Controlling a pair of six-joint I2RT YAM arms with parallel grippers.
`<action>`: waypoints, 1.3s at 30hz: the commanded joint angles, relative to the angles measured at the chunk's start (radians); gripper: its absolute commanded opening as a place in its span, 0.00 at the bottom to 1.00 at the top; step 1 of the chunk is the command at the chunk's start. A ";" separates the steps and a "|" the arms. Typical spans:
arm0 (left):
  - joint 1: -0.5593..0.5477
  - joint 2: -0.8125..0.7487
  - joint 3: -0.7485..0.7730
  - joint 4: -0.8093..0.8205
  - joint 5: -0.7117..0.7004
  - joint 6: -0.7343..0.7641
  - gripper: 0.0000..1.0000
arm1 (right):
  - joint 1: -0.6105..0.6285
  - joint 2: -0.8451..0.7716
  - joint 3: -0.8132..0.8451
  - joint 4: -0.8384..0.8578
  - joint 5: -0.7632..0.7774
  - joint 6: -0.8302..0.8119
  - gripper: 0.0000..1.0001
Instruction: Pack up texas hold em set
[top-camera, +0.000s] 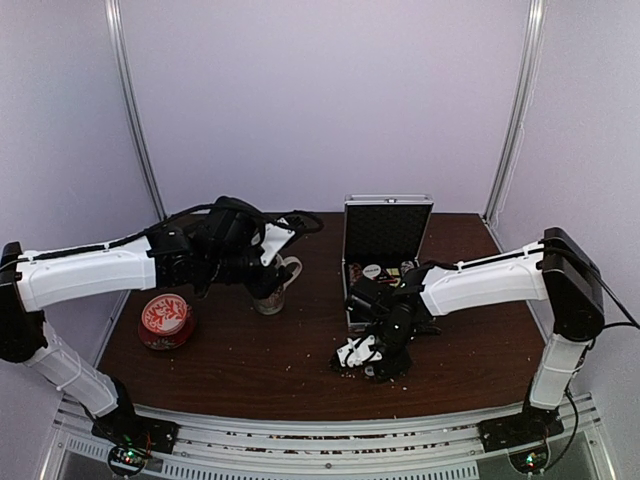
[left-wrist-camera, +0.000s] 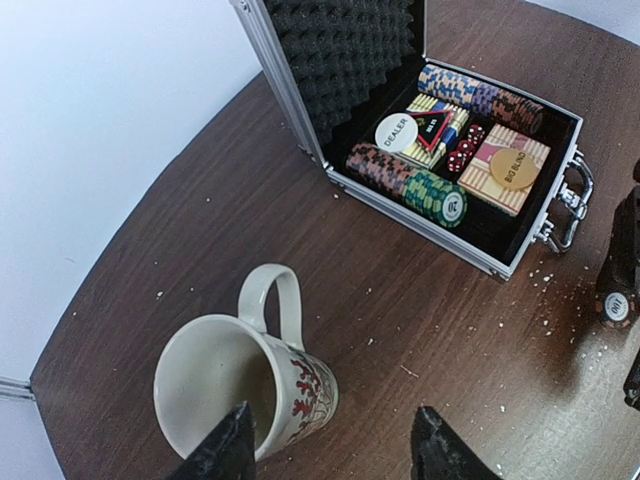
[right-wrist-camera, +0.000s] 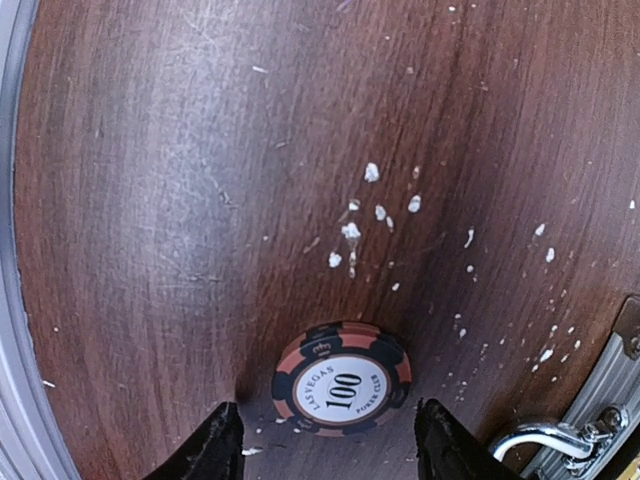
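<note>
Rows of chips (left-wrist-camera: 438, 196) sit in the open case (top-camera: 388, 232), which stands towards the far right of the counter (top-camera: 250, 365) with its foam-lined lid upright. Inside, between the chip rows, lie a white dealer button (left-wrist-camera: 397, 133), a blue and yellow card box (left-wrist-camera: 447, 118) and a few small red dice (left-wrist-camera: 465, 152). A gold disc (left-wrist-camera: 513, 168) rests on a striped pack beside them. The metal handle (left-wrist-camera: 572, 203) hangs on the case's near wall.

One loose chip (right-wrist-camera: 342, 378), orange and black with 100 on its white centre, lies flat on the counter just in front of the case, near the handle. The right hand (right-wrist-camera: 330, 452) is low over it with its fingers (right-wrist-camera: 442, 445) spread, one on each side of the chip. There is a gap on both sides, so it holds nothing. White crumbs (right-wrist-camera: 352, 230) are scattered on the wood beyond the chip.

The left hand (left-wrist-camera: 330, 455) is over a white patterned mug (left-wrist-camera: 250, 385) that stands upright to the left of the case. Its fingers are apart and not closed on anything. One tip overlaps the mug's mouth in the wrist view, and I cannot tell whether it touches the rim. The other tip is clear of the mug.

A round red and white tin (top-camera: 165, 320) sits near the counter's left edge, well apart from the case.
</note>
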 joint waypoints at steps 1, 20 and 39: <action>-0.001 0.016 0.002 0.020 -0.015 0.010 0.54 | 0.010 0.018 0.024 0.020 0.003 -0.013 0.59; 0.000 0.037 0.008 0.005 -0.009 0.010 0.54 | 0.011 0.083 0.059 -0.004 -0.043 -0.002 0.44; 0.000 0.039 0.010 0.001 -0.020 0.013 0.54 | -0.121 -0.092 0.061 -0.091 -0.078 0.055 0.30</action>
